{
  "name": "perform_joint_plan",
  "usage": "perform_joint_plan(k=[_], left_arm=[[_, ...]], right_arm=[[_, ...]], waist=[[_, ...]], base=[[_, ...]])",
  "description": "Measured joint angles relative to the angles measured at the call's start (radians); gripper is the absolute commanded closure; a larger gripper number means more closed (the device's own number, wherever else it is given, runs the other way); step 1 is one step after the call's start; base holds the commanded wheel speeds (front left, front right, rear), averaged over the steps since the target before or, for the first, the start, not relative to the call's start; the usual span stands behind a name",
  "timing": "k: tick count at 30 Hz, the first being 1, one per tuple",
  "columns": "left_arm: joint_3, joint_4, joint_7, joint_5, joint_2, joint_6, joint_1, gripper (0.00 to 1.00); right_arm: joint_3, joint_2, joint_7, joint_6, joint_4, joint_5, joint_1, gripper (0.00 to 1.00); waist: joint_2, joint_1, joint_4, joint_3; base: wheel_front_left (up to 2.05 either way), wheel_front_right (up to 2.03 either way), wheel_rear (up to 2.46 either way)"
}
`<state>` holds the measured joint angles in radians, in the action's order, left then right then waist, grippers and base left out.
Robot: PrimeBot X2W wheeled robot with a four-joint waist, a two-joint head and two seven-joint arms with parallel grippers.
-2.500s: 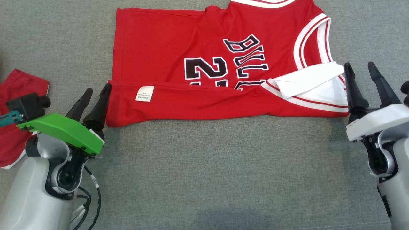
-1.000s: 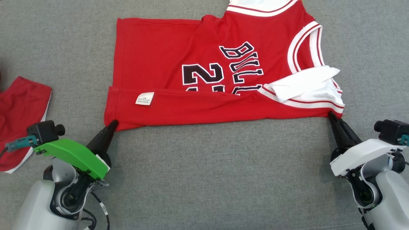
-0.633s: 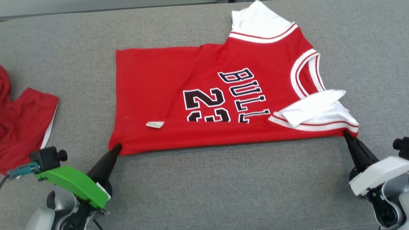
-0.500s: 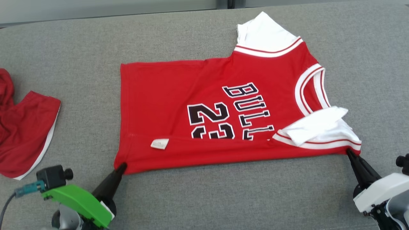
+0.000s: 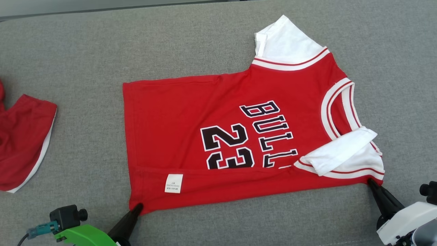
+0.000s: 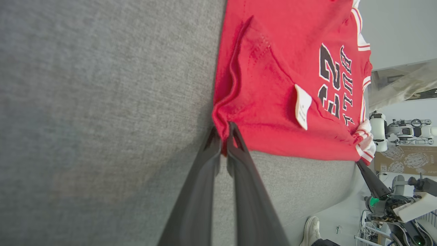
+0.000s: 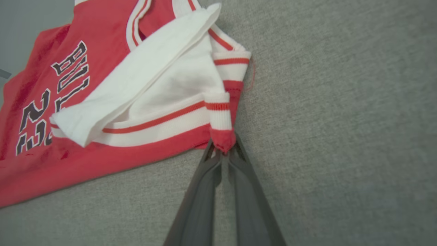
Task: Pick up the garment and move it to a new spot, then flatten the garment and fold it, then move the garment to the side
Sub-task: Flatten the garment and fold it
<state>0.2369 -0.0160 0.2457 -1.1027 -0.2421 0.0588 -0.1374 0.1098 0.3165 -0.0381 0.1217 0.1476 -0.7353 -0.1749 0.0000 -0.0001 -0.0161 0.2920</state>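
Both clamped: left claw point(image 5: 137, 206) and right claw point(image 5: 370, 182) pinch bottom corners of the jersey point(image 5: 191, 112) (edge folded over); red cloth point(image 5: 24, 143) lies at frame's left.

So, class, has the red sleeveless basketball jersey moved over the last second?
Yes, toward the robot: the jersey's near edge, earlier level with the red shorts' middle, now lies past their near end.

We see a red garment point(image 5: 191, 136) with black, white-outlined "23" and lettering, white trim striped red, and a white inside. Its label point(image 5: 173, 183) is white. The woven surface point(image 5: 85, 61) is mottled grey. At 9 o'clock a second cloth point(image 5: 24, 143) is red, edged white. The left gripper point(image 5: 136, 207) is black with a green cover point(image 5: 85, 237); the right gripper point(image 5: 370, 182) is black with a white cover point(image 5: 406, 218).
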Motion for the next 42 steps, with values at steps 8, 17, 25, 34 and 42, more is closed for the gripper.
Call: perform_joint_plan(k=[8,17,25,34,42], left_arm=[[0.0,0.02,-0.024,0.031,0.006,-0.023,0.009,0.0],[-0.038,0.088,-0.053,0.201,-0.132,-0.063,0.103,0.0],[0.03,0.121,0.013,0.274,-0.151,-0.064,0.406,0.0],[0.093,0.029,0.094,0.31,-0.089,-0.077,0.659,0.0],[0.1,-0.072,0.088,0.308,-0.043,-0.055,0.795,0.0]], right_arm=[[0.011,0.03,-0.005,-0.026,-0.027,0.071,0.019,0.0],[-0.063,0.112,-0.02,-0.071,-0.139,0.094,0.084,0.0],[-0.054,0.185,-0.063,-0.109,-0.244,0.203,0.443,0.0],[0.067,0.158,-0.174,-0.115,-0.212,0.274,0.761,0.0],[0.136,0.128,-0.211,-0.11,-0.114,0.32,0.917,0.0]], waist=[[0.0,0.0,0.006,0.028],[0.0,0.0,0.02,0.076],[0.0,0.0001,0.038,0.166],[0.0,0.0002,0.066,0.287],[0.0,0.0003,0.098,0.396]], base=[[0.0,0.0,0.0],[0.0,0.0,0.0],[0.0,0.0,0.0],[0.0,0.0,0.0],[0.0,0.0,0.0]])
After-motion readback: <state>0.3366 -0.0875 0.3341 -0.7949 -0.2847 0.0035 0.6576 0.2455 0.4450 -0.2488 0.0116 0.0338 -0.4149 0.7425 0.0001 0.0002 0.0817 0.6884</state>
